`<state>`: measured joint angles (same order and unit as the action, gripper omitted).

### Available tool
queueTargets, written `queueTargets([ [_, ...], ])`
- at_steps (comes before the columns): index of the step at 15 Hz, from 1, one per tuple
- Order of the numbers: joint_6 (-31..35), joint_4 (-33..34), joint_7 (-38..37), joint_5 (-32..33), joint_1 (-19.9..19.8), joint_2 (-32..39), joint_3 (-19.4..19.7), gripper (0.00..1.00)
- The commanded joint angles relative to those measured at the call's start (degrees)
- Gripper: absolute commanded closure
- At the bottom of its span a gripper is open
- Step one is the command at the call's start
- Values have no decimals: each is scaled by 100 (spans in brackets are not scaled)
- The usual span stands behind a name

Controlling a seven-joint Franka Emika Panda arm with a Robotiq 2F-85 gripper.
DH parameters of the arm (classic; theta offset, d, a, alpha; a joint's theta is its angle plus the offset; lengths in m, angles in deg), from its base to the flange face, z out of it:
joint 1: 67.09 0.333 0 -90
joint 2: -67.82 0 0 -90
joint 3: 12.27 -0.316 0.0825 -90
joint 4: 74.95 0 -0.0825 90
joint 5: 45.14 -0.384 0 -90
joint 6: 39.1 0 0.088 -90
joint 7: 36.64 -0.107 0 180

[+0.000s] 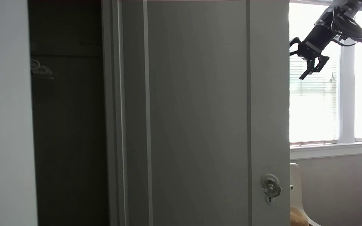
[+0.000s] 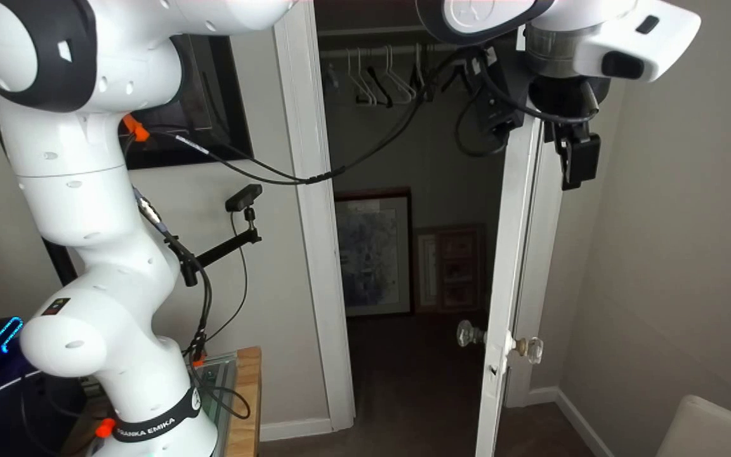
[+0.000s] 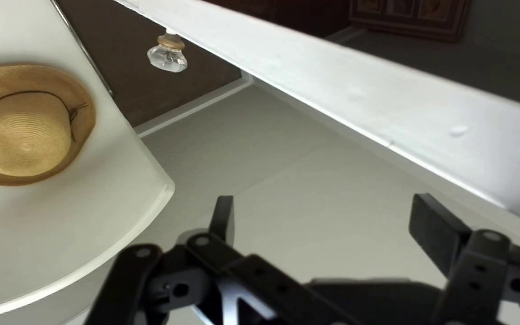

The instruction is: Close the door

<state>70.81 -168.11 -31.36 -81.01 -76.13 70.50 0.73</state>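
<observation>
The door (image 1: 198,110) is a tall grey-white panel with a clear faceted knob (image 1: 271,188) near its free edge. It stands open; its edge shows narrow in an exterior view (image 2: 502,273), with glass knobs on both faces. In the wrist view the door edge (image 3: 355,85) runs diagonally across the upper right. My gripper (image 3: 323,203) is open, with nothing between its fingers. In an exterior view the gripper (image 2: 576,158) hangs high, right of the door edge, on the wall side. Elsewhere the door's edge partly hides one finger of the gripper (image 1: 296,61). I cannot tell whether it touches the door.
A dark closet (image 2: 416,158) with hangers and framed pictures lies behind the doorway. The door frame (image 2: 321,222) stands left of the opening. A white chair (image 3: 84,216) with a straw hat (image 3: 25,135) is below the gripper. A wall (image 2: 676,222) is at the right.
</observation>
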Motion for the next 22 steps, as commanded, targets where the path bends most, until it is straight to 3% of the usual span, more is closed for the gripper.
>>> queueTargets([
  [1,-61,-217,154,-278,-91,-140,-137,0],
  [14,-546,-1544,175,171,102,-1502,-359,0],
  [22,-804,-2664,345,-248,546,-2382,-576,0],
])
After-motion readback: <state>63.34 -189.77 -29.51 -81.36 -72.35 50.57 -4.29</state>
